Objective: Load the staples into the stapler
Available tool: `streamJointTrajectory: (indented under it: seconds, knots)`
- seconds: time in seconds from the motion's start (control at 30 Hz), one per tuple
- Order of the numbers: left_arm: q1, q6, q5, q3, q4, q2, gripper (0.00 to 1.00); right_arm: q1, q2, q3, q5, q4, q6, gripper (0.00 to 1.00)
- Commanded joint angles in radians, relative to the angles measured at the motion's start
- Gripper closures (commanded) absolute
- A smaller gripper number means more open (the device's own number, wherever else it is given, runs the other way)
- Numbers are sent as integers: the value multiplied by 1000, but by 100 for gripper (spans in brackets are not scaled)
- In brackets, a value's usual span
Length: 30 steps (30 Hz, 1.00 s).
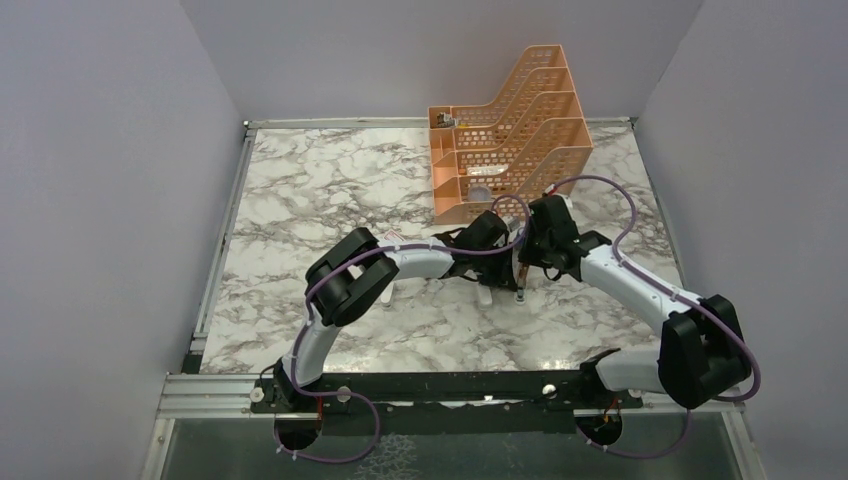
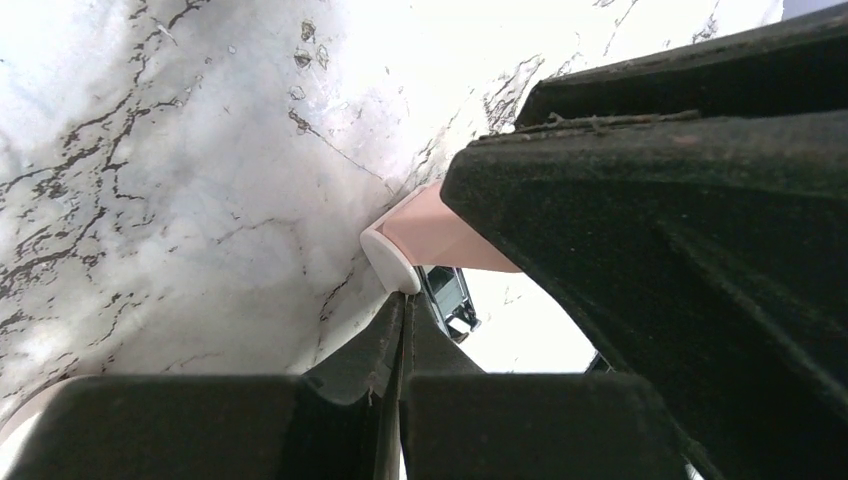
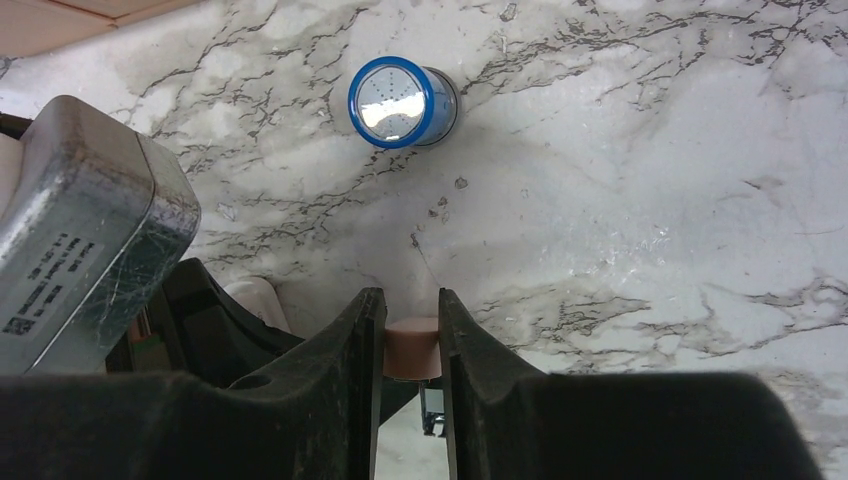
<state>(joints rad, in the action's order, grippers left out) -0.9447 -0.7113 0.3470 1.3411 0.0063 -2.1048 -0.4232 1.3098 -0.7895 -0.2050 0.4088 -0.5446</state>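
The stapler, pink with a white base, is held above the marble table between both grippers. My left gripper is shut beside it; in the left wrist view its pink and white end sits just beyond the fingertips, with the metal magazine showing below. My right gripper is closing on the stapler's pink top end, which sits between the two fingertips. The staples and their red box are out of view.
An orange mesh desk organizer stands at the back of the table, just behind the grippers. A small blue-rimmed cylinder lies on the marble ahead of the right gripper. The left arm's grey wrist housing is close on the left.
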Motion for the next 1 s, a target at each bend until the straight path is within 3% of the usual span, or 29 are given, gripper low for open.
streamJointTrajectory:
  seconds: [0.0, 0.57, 0.97]
  knots:
    - [-5, -4, -74, -9, -104, -73, 100, 7, -14, 40, 48, 40, -10, 72]
    - [-4, 16, -150, 72, -191, -142, 100, 8, -125, 103, 163, 122, -37, 78]
    - [3, 22, -156, 68, -192, -133, 100, 7, -135, 127, 109, 122, -52, 78]
